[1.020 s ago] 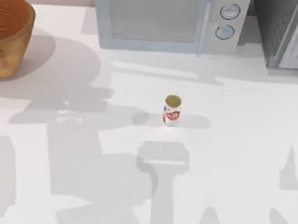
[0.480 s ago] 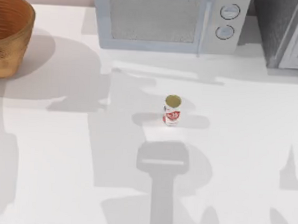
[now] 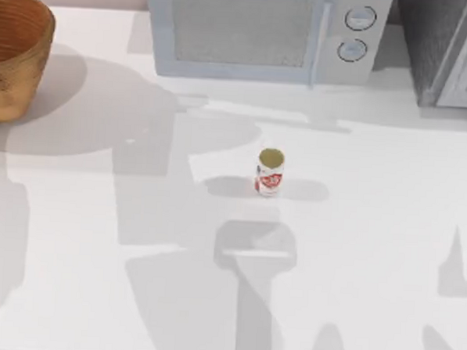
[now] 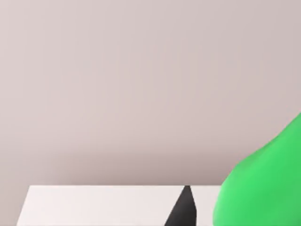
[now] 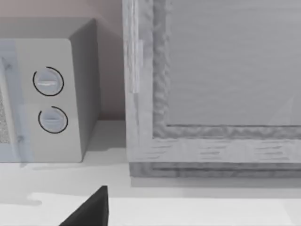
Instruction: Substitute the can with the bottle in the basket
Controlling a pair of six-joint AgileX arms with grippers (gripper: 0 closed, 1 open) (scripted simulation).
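The can (image 3: 270, 173), white with red markings and a gold top, stands upright near the middle of the table. At the far left edge sits the orange-brown wicker basket (image 3: 16, 54); what lies inside it is out of sight. In the left wrist view the green bottle (image 4: 263, 188) hangs very close to the camera, facing the back wall above the table. My left gripper (image 4: 197, 212) is shut on the bottle, with one dark fingertip (image 4: 185, 209) beside it. A dark part of my right gripper (image 5: 91, 212) shows low in the right wrist view, facing the microwave.
A pale microwave (image 3: 260, 31) stands at the back centre of the table. A grey cabinet (image 3: 451, 49) sits at the back right. Arm shadows fall across the white tabletop (image 3: 370, 253) left of and in front of the can.
The large arm shadow on the table has slid to the right, toward the can. The can and basket have not moved.
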